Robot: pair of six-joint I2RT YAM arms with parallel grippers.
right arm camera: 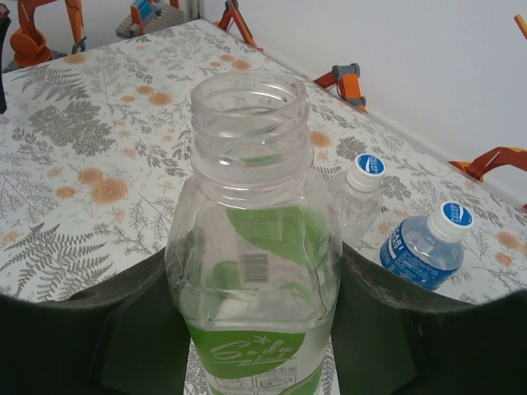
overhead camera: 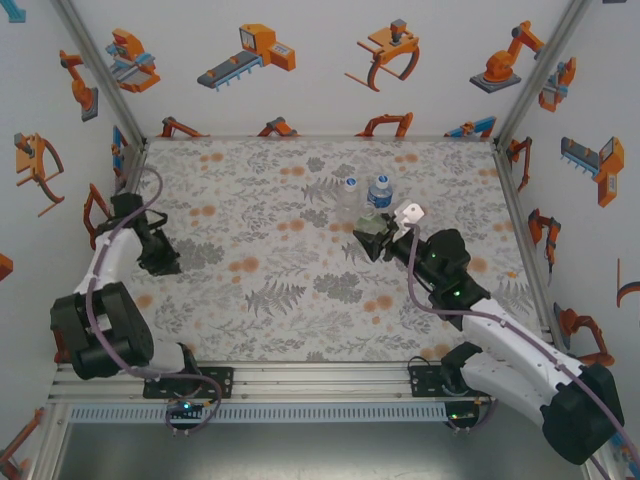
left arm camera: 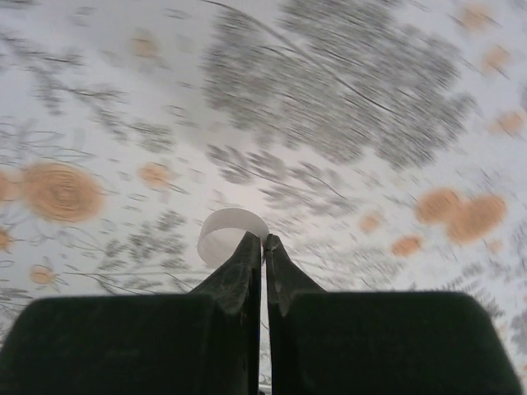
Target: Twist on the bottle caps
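Observation:
My right gripper (right arm camera: 255,267) is shut on the green-labelled bottle (right arm camera: 251,206), which stands upright with its threaded neck open and no cap on it. From above, this bottle (overhead camera: 368,222) sits at mid-table in the right gripper (overhead camera: 372,238). Just behind it stand the colourless bottle (right arm camera: 360,202) and the blue-labelled bottle (right arm camera: 422,247), each wearing a white and blue cap. Over the left side of the table, my left gripper (left arm camera: 263,240) pinches the wall of a pale white bottle cap (left arm camera: 226,230) between its fingertips; seen from above, the left gripper (overhead camera: 165,260) hangs low over the floral cloth.
The floral tablecloth (overhead camera: 270,300) covers the whole work surface. White walls printed with orange robots (overhead camera: 250,50) and aluminium posts (overhead camera: 100,70) close in the back and both sides. Open cloth lies between the two arms.

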